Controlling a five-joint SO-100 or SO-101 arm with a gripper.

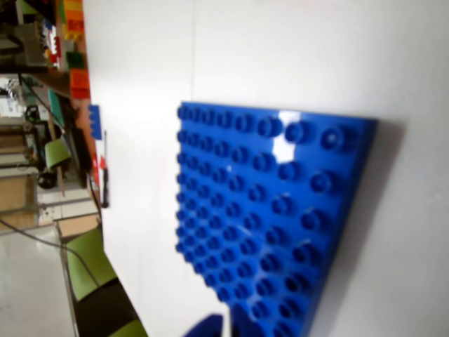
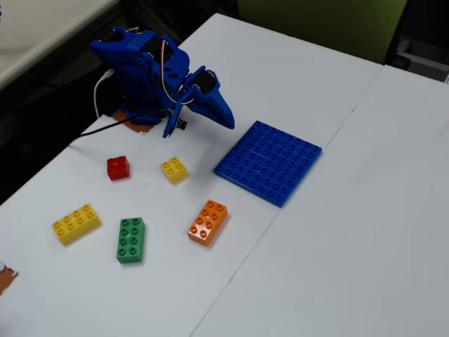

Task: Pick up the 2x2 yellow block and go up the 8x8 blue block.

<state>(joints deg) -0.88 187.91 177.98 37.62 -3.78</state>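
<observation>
While the jaws (image 2: 226, 119), whose state I cannot tell, hang near the worktop's (image 2: 365, 232) far edge, the yellow block (image 2: 173, 169) lies beside the baseplate (image 2: 269, 161).

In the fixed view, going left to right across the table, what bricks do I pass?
Long yellow brick → red brick → green brick → 2x2 yellow block → orange brick → 8x8 blue block.
</observation>
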